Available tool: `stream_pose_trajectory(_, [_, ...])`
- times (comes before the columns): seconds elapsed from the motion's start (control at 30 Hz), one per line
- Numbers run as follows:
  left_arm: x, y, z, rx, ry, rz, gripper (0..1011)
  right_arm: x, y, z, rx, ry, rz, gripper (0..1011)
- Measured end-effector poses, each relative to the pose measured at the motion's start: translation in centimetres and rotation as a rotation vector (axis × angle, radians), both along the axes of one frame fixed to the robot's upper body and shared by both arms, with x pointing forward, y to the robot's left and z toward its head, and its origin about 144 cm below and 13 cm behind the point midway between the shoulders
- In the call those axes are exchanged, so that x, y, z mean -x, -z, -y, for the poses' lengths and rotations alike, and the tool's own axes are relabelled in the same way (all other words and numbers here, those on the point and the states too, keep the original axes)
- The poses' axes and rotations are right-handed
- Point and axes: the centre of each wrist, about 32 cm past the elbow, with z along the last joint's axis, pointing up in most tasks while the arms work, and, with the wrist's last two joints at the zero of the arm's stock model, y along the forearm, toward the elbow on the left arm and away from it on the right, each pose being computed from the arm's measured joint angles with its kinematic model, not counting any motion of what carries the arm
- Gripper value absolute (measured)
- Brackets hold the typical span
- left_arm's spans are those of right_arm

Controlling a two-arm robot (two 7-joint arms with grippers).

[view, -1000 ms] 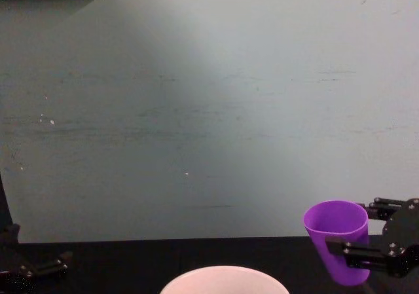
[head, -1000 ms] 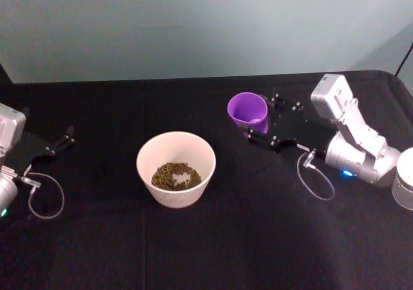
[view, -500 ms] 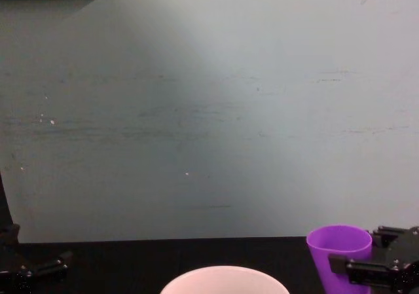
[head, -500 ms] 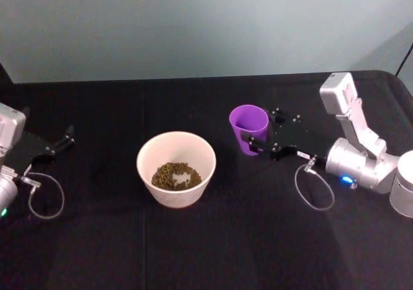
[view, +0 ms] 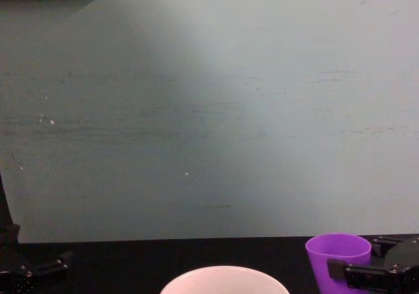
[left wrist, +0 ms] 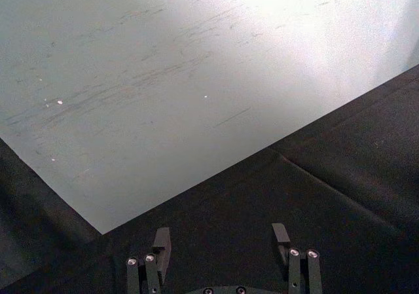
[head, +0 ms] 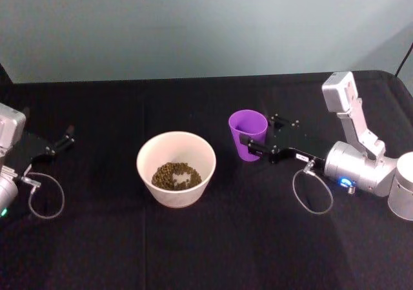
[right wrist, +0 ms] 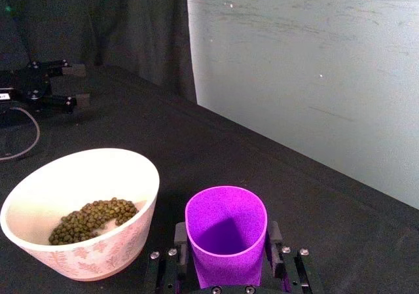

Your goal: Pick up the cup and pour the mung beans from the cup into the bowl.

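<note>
You've got the R gripper (right wrist: 227, 234) clamped on the cup (head: 247, 130): one black finger on each side of its wall, approx mid-height, jaws only as wide as the cup. The cup is held nearly upright just above the black tabletop (head: 258, 245), just right of the bowl (head: 175, 199) and a bit farther back, near it but not touching. Its mouth faces up and the inside shows plain purple. The R arm comes in low from the right of the bowl, wrist roughly level w/ the tabletop and fingers pointing toward the bowl. The silver forearm (head: 355, 167) sits behind the wrist, and a white link (head: 342, 96) stands up and back from it. A thin cable loop (head: 312, 192) hangs off the wrist onto the cloth. The mung beans (head: 175, 176) lie in a small heap on the bowl's bottom. From the chest cam the cup's rim sits right of the bowl's rim and higher. The L gripper (left wrist: 219, 232) is parked well left of the bowl, low by the tabletop, fingers spread apart and holding nothing.
</note>
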Motion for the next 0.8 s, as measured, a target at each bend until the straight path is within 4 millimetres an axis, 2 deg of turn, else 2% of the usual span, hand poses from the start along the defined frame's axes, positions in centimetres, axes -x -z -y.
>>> stream_pose_trajectory(0.37, [0.0,0.0,0.0,0.000,0.000,0.000,1000,0.0,0.0,0.0,0.003,0.000,0.002,706])
stream_pose_trajectory(0.5, [0.0,0.0,0.0,0.000,0.000,0.000,1000,0.2,-0.4,0.6,-0.051,-0.020,0.039,706])
stream_pose_trajectory(0.8, [0.0,0.0,0.0,0.000,0.000,0.000,1000,1.5,1.1,1.8,-0.111,-0.050,0.071,706])
